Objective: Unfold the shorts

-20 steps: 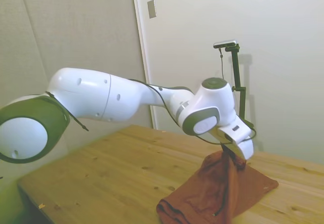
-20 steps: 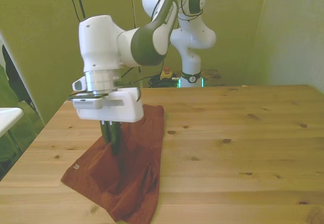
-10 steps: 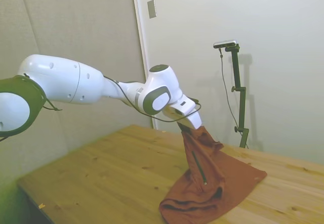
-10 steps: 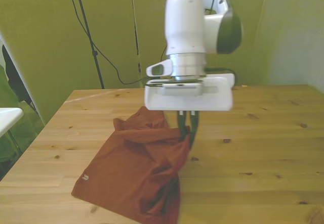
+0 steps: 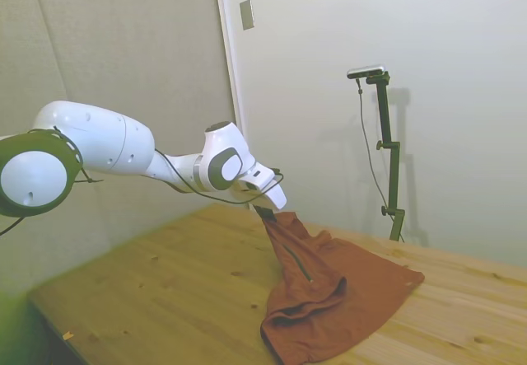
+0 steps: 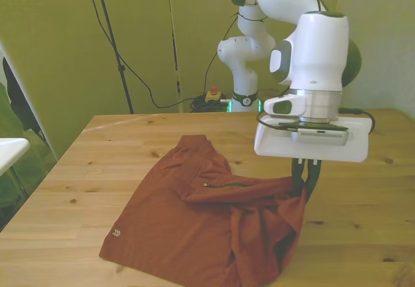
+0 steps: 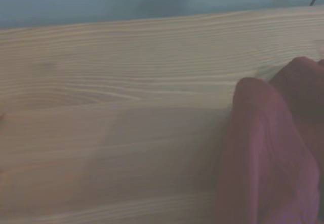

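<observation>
Your gripper point(image 6: 305, 178) had its jaws clamped on one edge of the shorts point(image 6: 194, 225), holding that corner lifted toward the front view's right. The rest of the rust fabric lay spread on the tabletop point(image 6: 363, 216), zipper point(image 6: 228, 184) showing.

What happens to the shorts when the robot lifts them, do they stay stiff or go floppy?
Probably floppy: the shorts sag in folds from the gripper, which pinches one edge. Likely light, since that small pinch lifts the edge. They seem to drag rather than slide freely; most of the cloth lies on the table.
</observation>
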Robot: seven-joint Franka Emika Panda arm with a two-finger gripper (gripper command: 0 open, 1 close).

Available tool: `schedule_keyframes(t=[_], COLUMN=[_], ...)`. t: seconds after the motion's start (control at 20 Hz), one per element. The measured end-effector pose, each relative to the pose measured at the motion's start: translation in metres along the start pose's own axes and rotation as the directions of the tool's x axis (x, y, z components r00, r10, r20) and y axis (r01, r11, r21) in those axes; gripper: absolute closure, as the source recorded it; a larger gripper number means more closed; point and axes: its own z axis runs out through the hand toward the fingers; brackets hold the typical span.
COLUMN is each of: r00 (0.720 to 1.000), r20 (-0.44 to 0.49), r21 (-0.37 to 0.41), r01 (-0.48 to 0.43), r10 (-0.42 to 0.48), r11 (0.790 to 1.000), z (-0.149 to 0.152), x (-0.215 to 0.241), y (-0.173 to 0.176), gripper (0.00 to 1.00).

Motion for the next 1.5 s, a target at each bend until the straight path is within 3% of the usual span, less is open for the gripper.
schedule_keyframes(t=[0.45,0.7,0.9,1.25,1.5], r00=[1.0,0.999,1.0,0.997,0.984], r20=[0.02,0.022,0.02,0.024,0.076], r21=[-0.044,-0.046,-0.061,-0.108,-0.108], r01=[0.021,0.026,0.01,0.08,0.167], r10=[-0.02,-0.025,-0.008,-0.078,-0.16], r11=[0.999,0.999,0.998,0.991,0.98], z=[0.029,0.011,-0.025,-0.08,-0.085], x=[-0.018,-0.018,0.005,0.078,0.125], y=[-0.017,-0.027,-0.018,0.063,0.137], gripper=[0.0,0.0,0.0,0.0,0.0])
